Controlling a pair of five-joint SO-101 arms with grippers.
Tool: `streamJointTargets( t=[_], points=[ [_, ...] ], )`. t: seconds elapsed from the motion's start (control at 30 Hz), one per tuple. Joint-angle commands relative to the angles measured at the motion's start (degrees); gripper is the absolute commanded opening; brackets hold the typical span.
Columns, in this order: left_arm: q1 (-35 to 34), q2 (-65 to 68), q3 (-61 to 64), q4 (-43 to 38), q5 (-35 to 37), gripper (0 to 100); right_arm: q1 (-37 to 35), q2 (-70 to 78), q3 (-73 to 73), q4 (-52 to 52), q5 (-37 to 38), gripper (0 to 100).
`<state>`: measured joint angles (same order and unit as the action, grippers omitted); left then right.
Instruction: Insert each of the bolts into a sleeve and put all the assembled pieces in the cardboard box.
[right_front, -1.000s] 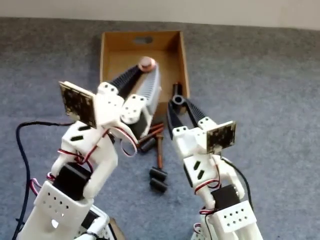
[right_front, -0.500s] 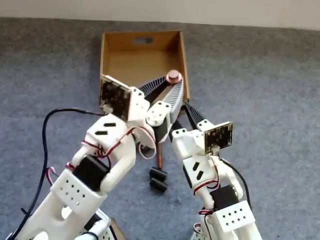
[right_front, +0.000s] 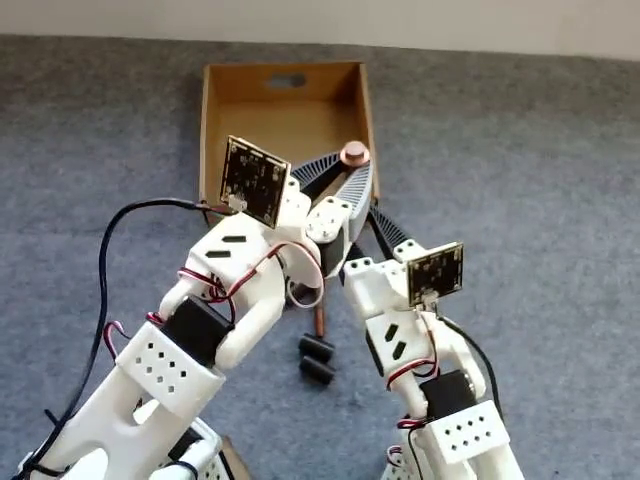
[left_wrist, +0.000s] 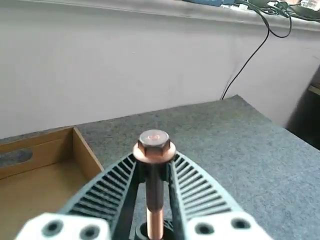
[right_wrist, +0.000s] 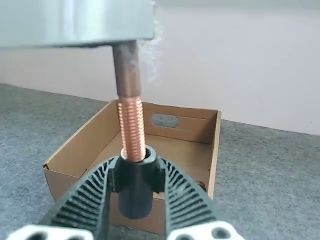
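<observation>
Grey carpeted surface (right_front: 540, 160) carries the cardboard box (right_front: 215, 110), and on its arm-facing side the left tool (left_wrist: 154, 161) grips a bolt (left_wrist: 154, 192) upright, threaded tip in the mouth of the sleeve (right_wrist: 134, 197) clamped directly beneath by the right tool (right_wrist: 135, 172).

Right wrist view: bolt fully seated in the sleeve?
No, the bolt has just its threaded tip in the mouth of the sleeve, with most of the thread exposed above it.

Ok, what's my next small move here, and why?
Probably lower the bolt straight down: it stands upright in the left jaws, its threaded tip just at the mouth of the sleeve in the right jaws, most of the shank outside.
</observation>
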<state>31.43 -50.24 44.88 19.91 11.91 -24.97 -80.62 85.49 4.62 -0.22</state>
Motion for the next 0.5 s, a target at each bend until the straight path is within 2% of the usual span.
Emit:
streamJointTargets(
  t=[0.0, 0.47],
  points=[
    [0.4, 0.22, -2.33, -1.23, -0.18, 1, -0.22, -0.92, -0.4, -1.36, -0.53, 0.6],
    [-1.71, 0.31, -2.33, -1.23, -0.26, 1, -0.22, -0.92, -0.4, -1.27, -0.53, 0.6]
  ],
)
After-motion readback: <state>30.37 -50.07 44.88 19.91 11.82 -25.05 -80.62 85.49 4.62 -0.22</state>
